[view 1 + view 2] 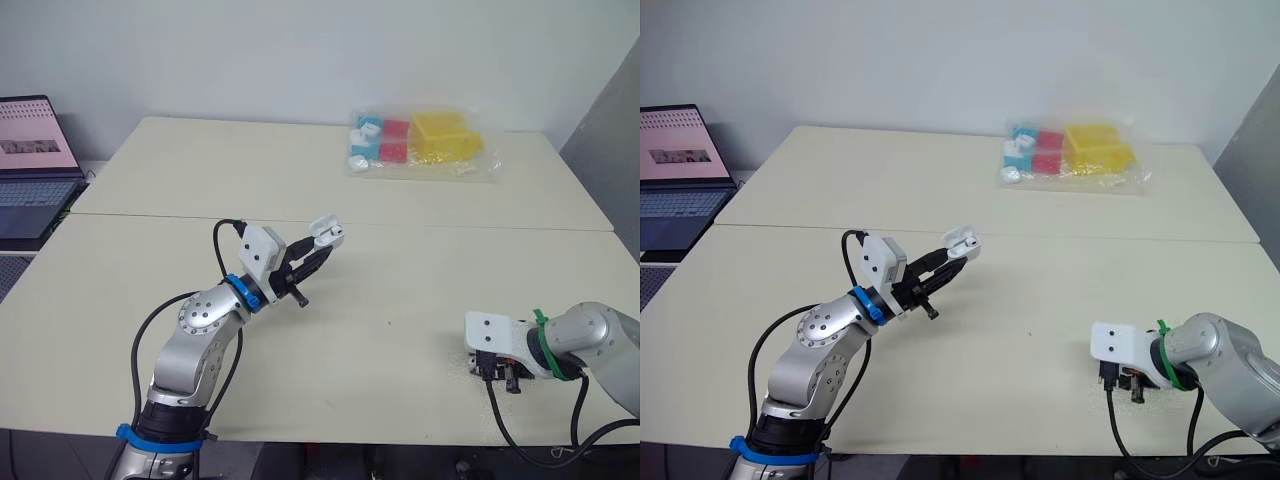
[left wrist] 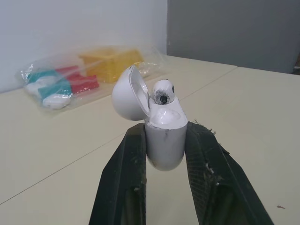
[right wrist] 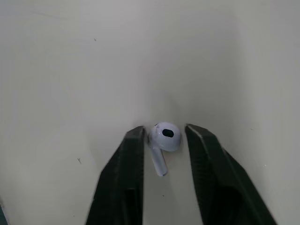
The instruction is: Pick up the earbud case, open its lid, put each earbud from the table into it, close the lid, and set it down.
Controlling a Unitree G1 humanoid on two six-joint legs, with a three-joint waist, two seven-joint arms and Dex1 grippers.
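Near the front edge of the desk, the right gripper had its jaws narrowly apart around the loose earbud, which lay flat between them and was apparently not yet pinched. Farther in, the left gripper held the case clamped in its jaws above the desk, with the lid open and the seated earbud inside. The loose earbud looked smooth enough to squirt out as the jaws closed, or to miss its socket if brought in crooked.

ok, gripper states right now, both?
Left gripper: shut on case, lid open, first earbud seated.
Right gripper: open, straddling second earbud on table.
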